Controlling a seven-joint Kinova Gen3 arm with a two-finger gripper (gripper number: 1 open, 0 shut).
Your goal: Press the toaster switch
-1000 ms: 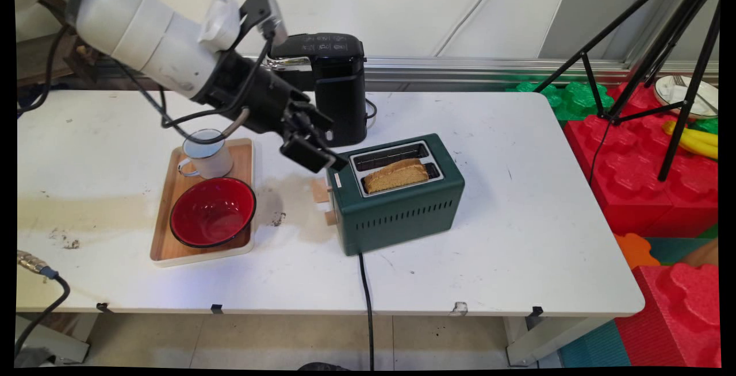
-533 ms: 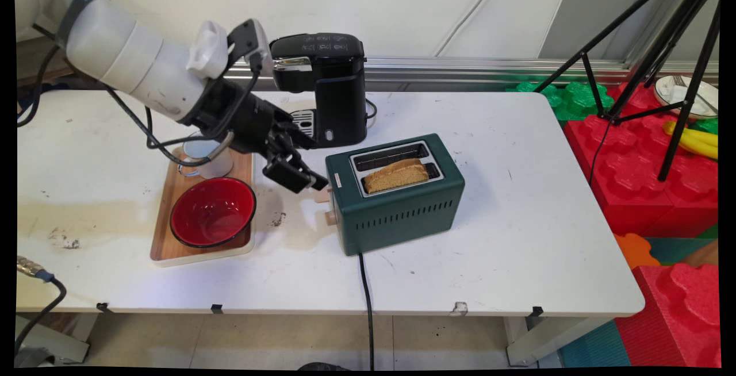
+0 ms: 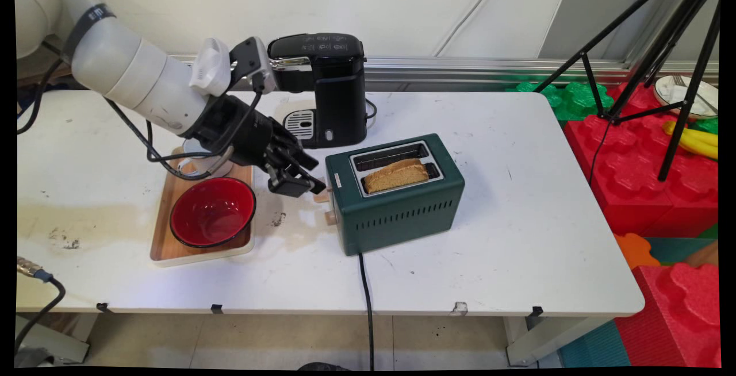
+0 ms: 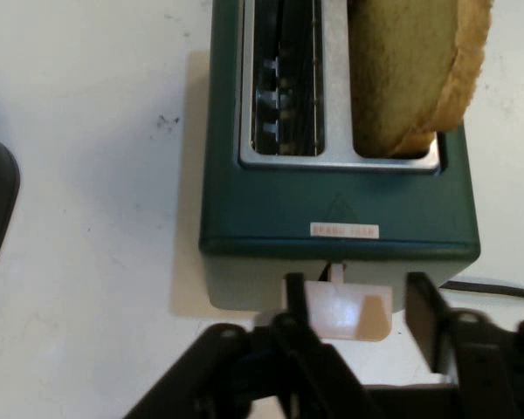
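**Open gripper straddled the toaster's lever**

The black two-finger gripper (image 3: 310,187) reached in low over the white table (image 3: 517,238), at the left end face of the dark green two-slot toaster (image 3: 397,192). In the hand view its fingers (image 4: 425,319) stood apart, one on each side of the pale beige lever tab (image 4: 348,310) projecting from that end face; whether they touched the tab cannot be told. A second small beige knob (image 3: 330,218) sat lower on the same face.

The toaster stood near the middle of the table, its black power cord (image 3: 365,307) running off the near edge. A slice of brown bread (image 3: 397,173) stood in the nearer slot, its top above the rim; the farther slot showed only bare wires.

Behind the toaster, toward the table's far edge, stood a black coffee machine (image 3: 328,85). Left of the gripper, a light wooden tray (image 3: 167,249) carried a red bowl with a black rim (image 3: 213,212) and, behind it, a white enamel mug (image 3: 204,164) partly hidden by the arm.
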